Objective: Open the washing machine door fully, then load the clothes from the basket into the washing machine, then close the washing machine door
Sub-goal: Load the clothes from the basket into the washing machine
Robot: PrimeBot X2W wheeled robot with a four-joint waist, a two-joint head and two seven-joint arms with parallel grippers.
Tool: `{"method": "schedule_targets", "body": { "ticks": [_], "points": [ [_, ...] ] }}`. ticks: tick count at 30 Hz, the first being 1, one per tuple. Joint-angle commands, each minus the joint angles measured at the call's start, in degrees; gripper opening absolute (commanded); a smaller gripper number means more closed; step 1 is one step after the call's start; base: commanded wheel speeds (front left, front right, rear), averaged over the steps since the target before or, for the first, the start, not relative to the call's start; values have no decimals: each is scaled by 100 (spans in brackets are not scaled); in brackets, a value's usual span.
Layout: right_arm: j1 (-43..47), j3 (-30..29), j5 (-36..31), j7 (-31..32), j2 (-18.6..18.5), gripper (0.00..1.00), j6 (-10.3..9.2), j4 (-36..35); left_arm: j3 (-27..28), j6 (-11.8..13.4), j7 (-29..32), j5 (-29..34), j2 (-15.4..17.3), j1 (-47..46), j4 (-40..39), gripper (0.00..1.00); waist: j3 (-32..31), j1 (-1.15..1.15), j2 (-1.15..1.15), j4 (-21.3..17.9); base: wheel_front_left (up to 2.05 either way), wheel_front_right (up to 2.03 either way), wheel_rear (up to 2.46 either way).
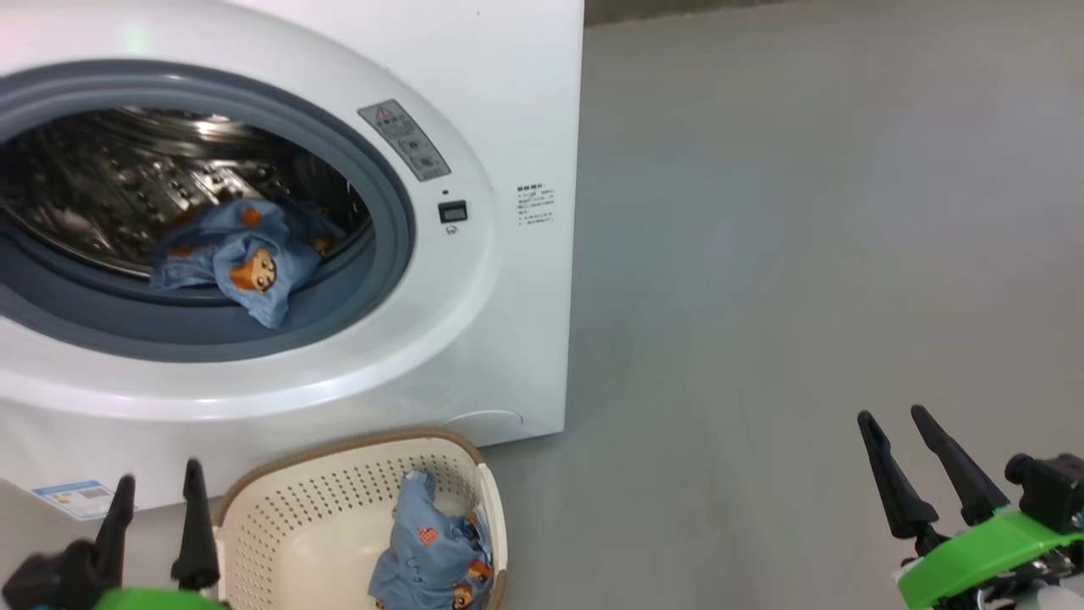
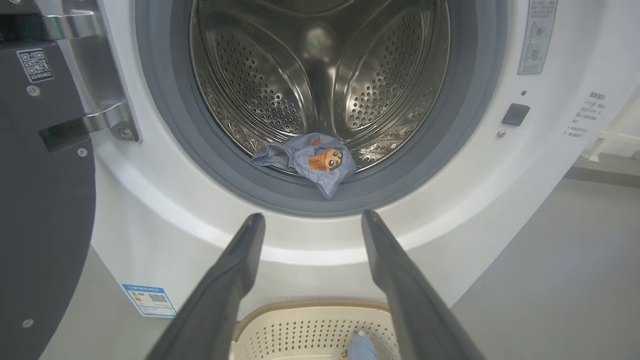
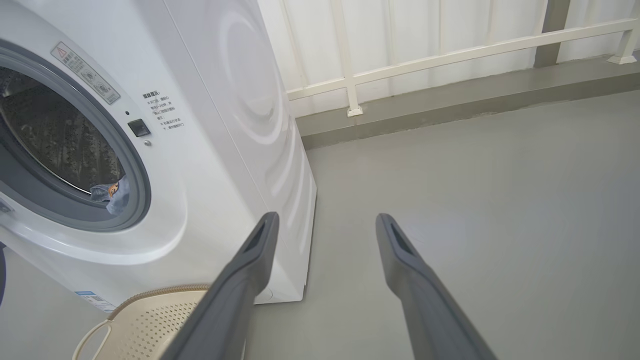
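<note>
The white washing machine (image 1: 508, 102) stands with its steel drum (image 2: 320, 75) exposed. Its door (image 2: 45, 225) is swung out to the left on a steel hinge, dark inner side showing. One blue bear-print garment (image 1: 241, 263) lies on the drum's front lip, partly over the grey gasket. Another of the clothes (image 1: 432, 559) lies bunched at the right end of the cream basket (image 1: 279, 525) on the floor in front of the machine. My left gripper (image 1: 160, 474) is open and empty, just left of the basket. My right gripper (image 1: 892, 417) is open and empty, far right over bare floor.
Grey floor (image 1: 804, 254) stretches to the right of the machine. A white railing (image 3: 450, 55) and a low kerb run behind it. A blue sticker (image 2: 149, 300) sits low on the machine's front.
</note>
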Motion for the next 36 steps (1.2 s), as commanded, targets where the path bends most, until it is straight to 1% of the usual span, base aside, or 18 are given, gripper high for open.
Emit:
{"method": "schedule_targets", "body": {
  "ticks": [1,4,8,18,23,28,32,36],
  "points": [
    [62,57,50,-69,-152,100,57,-154,238,-9,-37,73,87,31,-244,100,-93,0,0,35,0,0,0],
    [169,22,54,-69,-169,100,57,-172,318,-9,-37,75,18,354,-543,100,-121,0,0,28,0,0,0],
    [192,-11,49,-69,-150,100,57,-200,403,-9,-37,80,-42,518,-735,100,-89,0,0,13,0,0,0],
    [133,-29,27,-69,-113,100,57,-224,430,-9,-37,90,-106,566,-751,100,12,0,0,-20,0,0,0],
    [21,-29,13,-69,-73,100,57,-244,315,-9,-37,23,-117,442,-491,100,194,0,0,-36,0,0,0],
    [-106,-51,-27,-69,16,100,57,-274,147,-9,-37,-52,-88,180,-71,100,472,0,0,-55,0,0,0],
    [-235,-98,-71,-69,106,100,57,-295,-33,-9,-37,-133,-56,-211,454,100,762,0,0,-49,0,0,0],
    [-443,-61,-127,-69,224,100,57,-324,-216,-9,-37,-227,-8,-638,1071,100,1054,0,0,-123,0,0,0]
  ]
}}
